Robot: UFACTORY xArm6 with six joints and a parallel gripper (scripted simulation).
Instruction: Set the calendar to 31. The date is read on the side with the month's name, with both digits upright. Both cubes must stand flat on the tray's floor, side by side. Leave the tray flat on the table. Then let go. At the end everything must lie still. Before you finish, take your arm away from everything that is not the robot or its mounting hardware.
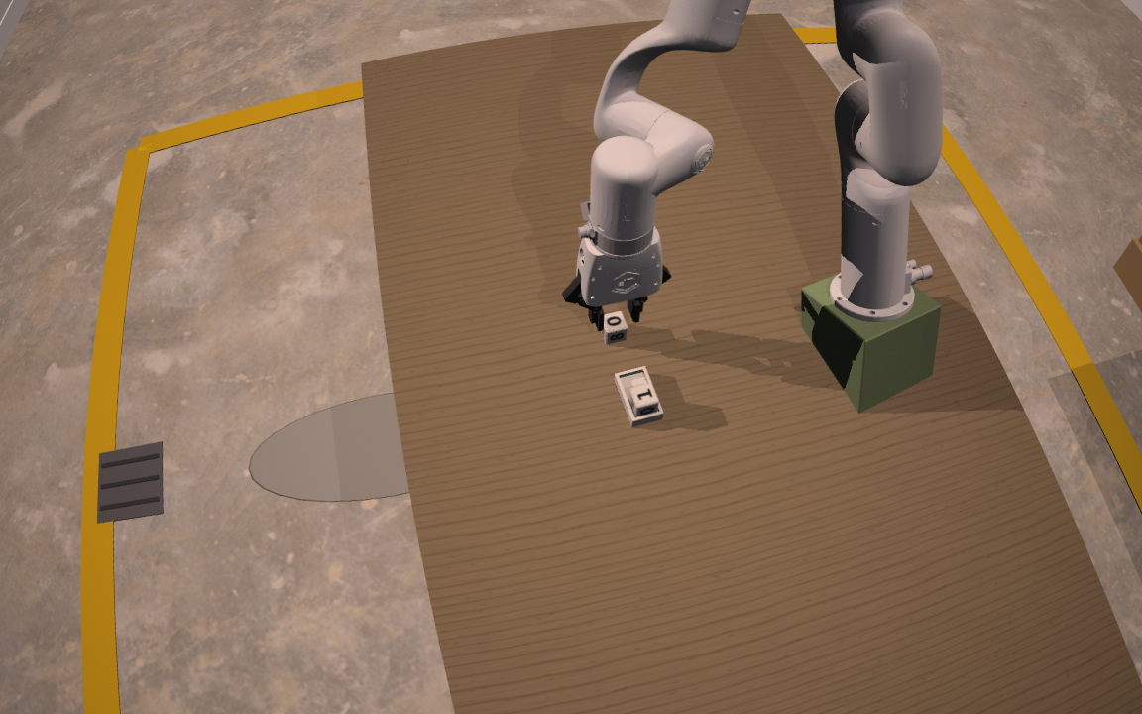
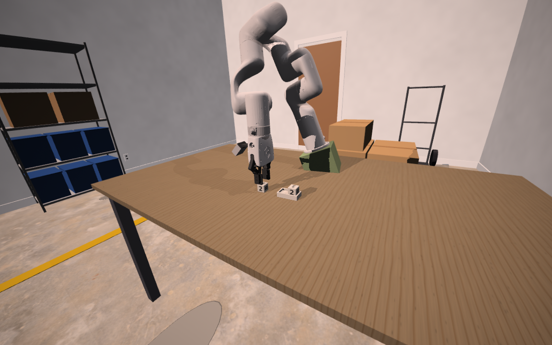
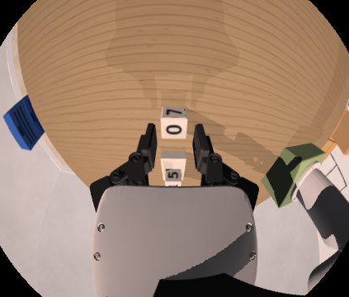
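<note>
A white digit cube (image 1: 616,330) (image 2: 262,187) (image 3: 174,129) stands on the table outside the tray, with 0 on top. It shows 2 on the side seen in the exterior view. My gripper (image 1: 614,313) (image 2: 261,176) (image 3: 175,133) hangs just above this cube, fingers half open on either side of it and not touching it. The small white tray (image 1: 651,419) (image 2: 286,196) lies flat a short way beyond. It holds the other cube (image 1: 641,389) (image 2: 292,190), with 1 on top and 2 on one side. The tray slot nearer the loose cube is empty. In the wrist view a block face with a 5 (image 3: 173,172) shows near the palm.
The arm's green base block (image 1: 872,341) (image 2: 320,157) (image 3: 291,173) stands on the table to the right of the tray. The table's left edge (image 1: 398,373) is some way from the cube. Shelving (image 2: 46,141) and cardboard boxes (image 2: 350,132) stand off the table.
</note>
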